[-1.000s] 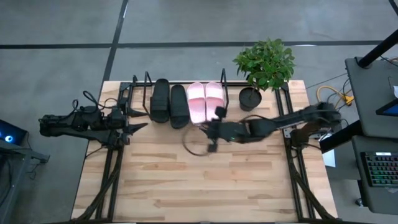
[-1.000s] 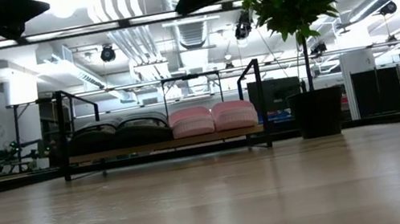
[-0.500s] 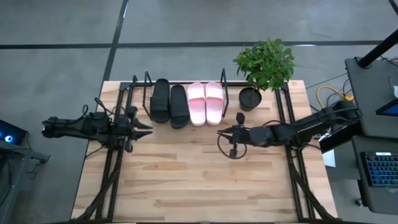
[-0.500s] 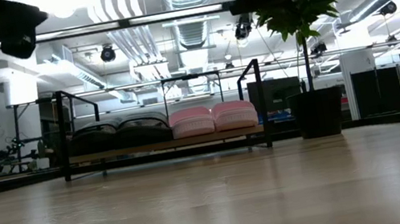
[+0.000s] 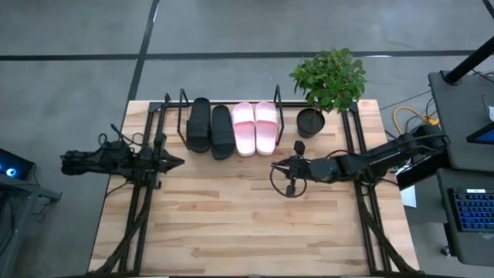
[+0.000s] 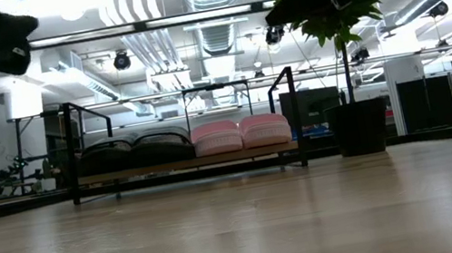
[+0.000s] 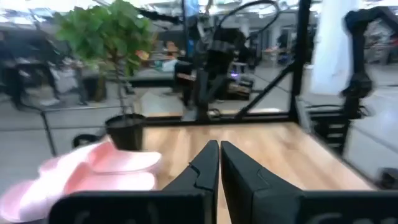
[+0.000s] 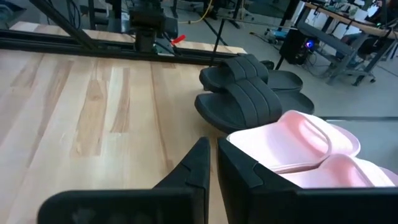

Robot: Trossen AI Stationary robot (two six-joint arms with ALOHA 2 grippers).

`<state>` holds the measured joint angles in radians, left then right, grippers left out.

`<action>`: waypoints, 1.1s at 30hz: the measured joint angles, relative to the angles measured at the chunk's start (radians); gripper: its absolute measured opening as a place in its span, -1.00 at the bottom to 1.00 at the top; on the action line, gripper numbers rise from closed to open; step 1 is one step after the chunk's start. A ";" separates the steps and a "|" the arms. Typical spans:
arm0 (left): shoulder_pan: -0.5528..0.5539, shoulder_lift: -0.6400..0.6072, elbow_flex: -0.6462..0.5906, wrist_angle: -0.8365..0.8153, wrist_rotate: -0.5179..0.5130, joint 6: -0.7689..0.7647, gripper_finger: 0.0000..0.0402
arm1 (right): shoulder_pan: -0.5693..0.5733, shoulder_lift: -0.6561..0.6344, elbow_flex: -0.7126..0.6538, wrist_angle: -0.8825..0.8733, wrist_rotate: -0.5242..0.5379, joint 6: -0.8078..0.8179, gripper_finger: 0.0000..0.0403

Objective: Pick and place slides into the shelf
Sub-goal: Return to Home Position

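Note:
All the slides lie side by side on the shelf (image 5: 174, 116) at the table's far edge, soles down on its wooden board (image 6: 186, 163). The black pair (image 5: 210, 128) is on the left and the pink pair (image 5: 255, 127) on the right. My left gripper (image 5: 181, 161) hovers shut above the table, near the shelf's left end, pointing toward the right edge. My right gripper (image 5: 274, 166) hovers shut a little nearer than the pink pair, pointing left. In the right wrist view its shut fingers (image 8: 213, 158) point past the pink pair (image 8: 311, 146) and the black pair (image 8: 249, 93).
A potted plant (image 5: 328, 81) stands at the far right beside the shelf. Black arm frames (image 5: 139, 208) (image 5: 370, 216) run along the table's left and right sides. Bare wooden tabletop (image 5: 247, 224) spreads between them toward the near edge.
My right gripper has drawn back from the pink pair's near ends toward the table's right edge, and the arm has folded back. My left gripper has shut its fingers and stayed near the shelf's left end. The slides have not moved.

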<state>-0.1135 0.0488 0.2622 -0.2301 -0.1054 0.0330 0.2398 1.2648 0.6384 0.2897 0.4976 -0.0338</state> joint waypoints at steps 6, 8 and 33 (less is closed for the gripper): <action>-0.001 -0.021 -0.146 0.191 -0.036 0.077 -1.00 | 0.000 0.000 -0.007 -0.006 0.000 0.000 -0.91; -0.001 -0.019 -0.165 0.201 -0.035 0.076 -1.00 | 0.000 0.000 -0.007 -0.017 0.000 0.000 -0.91; -0.005 -0.020 -0.230 0.245 -0.112 0.097 -1.00 | -0.227 -0.037 -0.449 0.702 -0.394 -0.019 -0.91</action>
<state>-0.1184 0.0292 0.0326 0.0152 -0.2173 0.1305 0.0127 1.2283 0.1894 0.9919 0.1039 -0.0526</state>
